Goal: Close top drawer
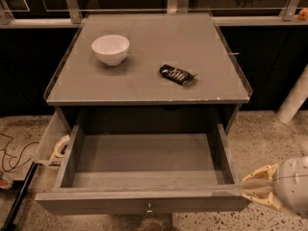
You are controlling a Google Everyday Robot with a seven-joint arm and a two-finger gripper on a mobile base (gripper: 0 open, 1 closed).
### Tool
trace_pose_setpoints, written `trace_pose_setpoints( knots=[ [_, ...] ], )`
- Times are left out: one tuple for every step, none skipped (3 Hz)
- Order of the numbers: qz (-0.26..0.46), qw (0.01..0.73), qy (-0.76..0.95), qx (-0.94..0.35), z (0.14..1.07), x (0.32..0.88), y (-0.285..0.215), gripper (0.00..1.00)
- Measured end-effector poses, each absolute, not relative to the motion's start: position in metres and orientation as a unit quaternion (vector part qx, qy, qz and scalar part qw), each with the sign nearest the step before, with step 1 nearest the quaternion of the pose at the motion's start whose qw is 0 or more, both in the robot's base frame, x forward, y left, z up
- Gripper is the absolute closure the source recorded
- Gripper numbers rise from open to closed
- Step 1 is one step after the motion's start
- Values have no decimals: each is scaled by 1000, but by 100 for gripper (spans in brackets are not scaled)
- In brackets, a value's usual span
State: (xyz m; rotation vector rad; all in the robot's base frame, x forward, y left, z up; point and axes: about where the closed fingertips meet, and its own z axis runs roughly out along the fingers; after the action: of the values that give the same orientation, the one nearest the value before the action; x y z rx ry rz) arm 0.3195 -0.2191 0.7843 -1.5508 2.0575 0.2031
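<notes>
The top drawer (144,162) of the grey cabinet is pulled far out toward me. Its inside is plain grey and holds nothing. Its long front panel (96,203) runs along the bottom of the view with a small metal knob (149,207) at centre. My gripper (255,189) comes in from the lower right. Its pale fingertips sit at the right end of the front panel, at the drawer's front right corner.
On the cabinet top (144,81) stand a white bowl (110,49) and a dark snack packet (177,74). A pale side tray (48,141) with a tape roll (61,146) sticks out on the left. Cables (12,153) lie on the speckled floor at left. A white post (294,102) stands at right.
</notes>
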Motion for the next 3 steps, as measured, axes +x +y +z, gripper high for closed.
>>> trace_pose_setpoints(
  knots=[
    [86, 270, 768, -575, 771, 318, -215, 100],
    [120, 270, 769, -567, 736, 317, -199, 100],
    [151, 273, 764, -564, 700, 320, -179, 100]
  ],
)
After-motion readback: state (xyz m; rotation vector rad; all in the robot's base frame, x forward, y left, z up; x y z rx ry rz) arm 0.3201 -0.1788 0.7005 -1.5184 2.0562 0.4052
